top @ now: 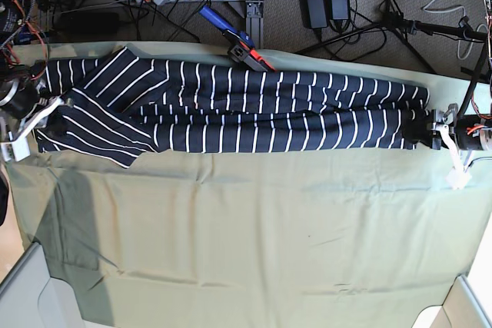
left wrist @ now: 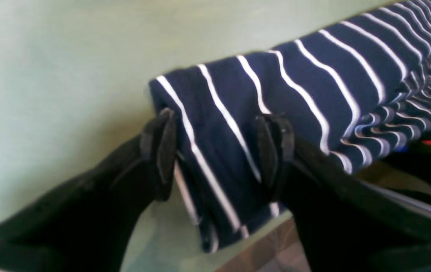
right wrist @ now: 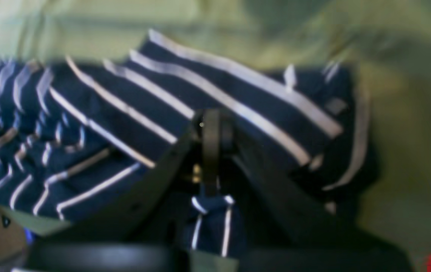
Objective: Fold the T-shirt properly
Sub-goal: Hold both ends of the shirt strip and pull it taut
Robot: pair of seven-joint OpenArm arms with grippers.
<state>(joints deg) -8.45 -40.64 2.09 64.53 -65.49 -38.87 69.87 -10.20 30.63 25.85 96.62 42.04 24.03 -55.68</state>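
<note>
While both arms reach in low from the desk's [top: 254,251] two ends, your T-shirt [top: 246,109] lies folded lengthwise across its far side.
Left fingers [left wrist: 217,151] stand apart astride one end; right fingers [right wrist: 211,151] pinch the other.

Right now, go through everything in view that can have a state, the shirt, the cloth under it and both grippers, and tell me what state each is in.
T-shirt: folded lengthwise into a long band, stretched between both arms.
Green cloth: spread flat, a few wrinkles, under the shirt.
Left gripper: jaws apart, straddling the shirt's end.
Right gripper: shut on a pinch of shirt fabric.
</note>
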